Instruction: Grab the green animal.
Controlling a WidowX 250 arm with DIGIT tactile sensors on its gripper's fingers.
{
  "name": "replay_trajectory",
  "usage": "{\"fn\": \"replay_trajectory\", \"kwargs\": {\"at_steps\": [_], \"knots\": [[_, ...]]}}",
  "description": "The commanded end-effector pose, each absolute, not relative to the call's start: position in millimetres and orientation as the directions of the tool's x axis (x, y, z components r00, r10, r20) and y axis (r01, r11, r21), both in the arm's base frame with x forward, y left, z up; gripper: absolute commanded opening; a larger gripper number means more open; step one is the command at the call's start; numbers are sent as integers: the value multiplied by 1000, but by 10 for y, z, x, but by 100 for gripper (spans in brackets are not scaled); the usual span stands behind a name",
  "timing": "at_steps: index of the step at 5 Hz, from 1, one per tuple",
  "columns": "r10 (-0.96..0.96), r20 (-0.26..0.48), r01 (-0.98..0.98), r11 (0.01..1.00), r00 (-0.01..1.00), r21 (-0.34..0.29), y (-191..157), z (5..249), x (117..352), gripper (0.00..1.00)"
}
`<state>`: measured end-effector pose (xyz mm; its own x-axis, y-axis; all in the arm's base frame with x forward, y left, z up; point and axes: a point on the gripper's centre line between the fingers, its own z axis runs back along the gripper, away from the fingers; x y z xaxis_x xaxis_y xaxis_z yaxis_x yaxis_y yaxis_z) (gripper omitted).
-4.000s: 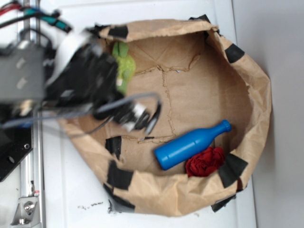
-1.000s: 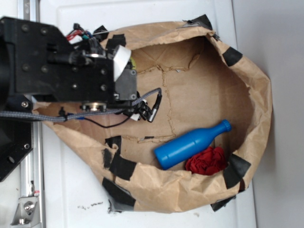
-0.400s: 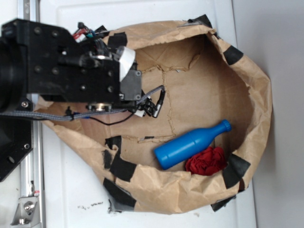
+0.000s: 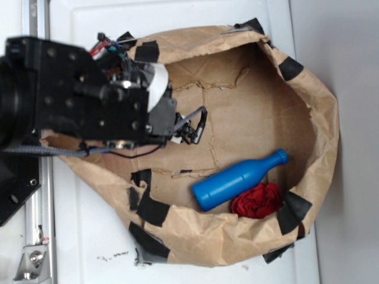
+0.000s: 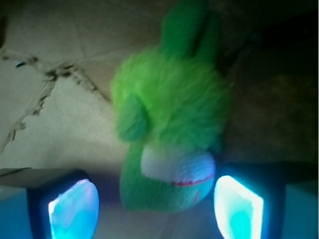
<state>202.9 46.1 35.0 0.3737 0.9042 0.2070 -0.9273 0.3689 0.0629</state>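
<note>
At the far left of the exterior view the black arm housing [image 4: 77,97] covers the upper-left part of the brown paper bag [image 4: 320,118], which lies opened out on the white surface [image 4: 89,236]; compared with the picture four seconds back, where the arm was blurred and the plush showed just past it at the bag's top-left, the housing now sits squarely over that spot and hides the toy from this view. Against the picture of a moment ago the housing has shifted only slightly. In the wrist view the end effector [image 5: 154,206] is spread wide, its two glowing blue-lit fingers [image 5: 74,208] at the bottom corners, and the green animal [image 5: 169,134] lies between and just ahead of them on the bag's creased paper floor, ears pointing away, white-and-red mouth patch nearest the fingers; the right finger looks close to the toy's side, though whether it touches cannot be told. Nothing is gripped. Well to the right of the end effector lies the blue bottle [image 4: 237,180], with the red cloth lump [image 4: 256,201] touching it; both are unmoved.
</note>
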Motion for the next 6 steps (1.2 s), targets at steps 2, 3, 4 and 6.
{"fn": "replay_trajectory", "kwargs": {"at_steps": [2,3,4,6], "knots": [[917,245,-947,321,315,18,622,442,1967,100],[921,244,-951,309,305,23,663,427,1937,100],[921,244,-951,309,305,23,663,427,1937,100],[921,244,-951,309,305,23,663,427,1937,100]]}}
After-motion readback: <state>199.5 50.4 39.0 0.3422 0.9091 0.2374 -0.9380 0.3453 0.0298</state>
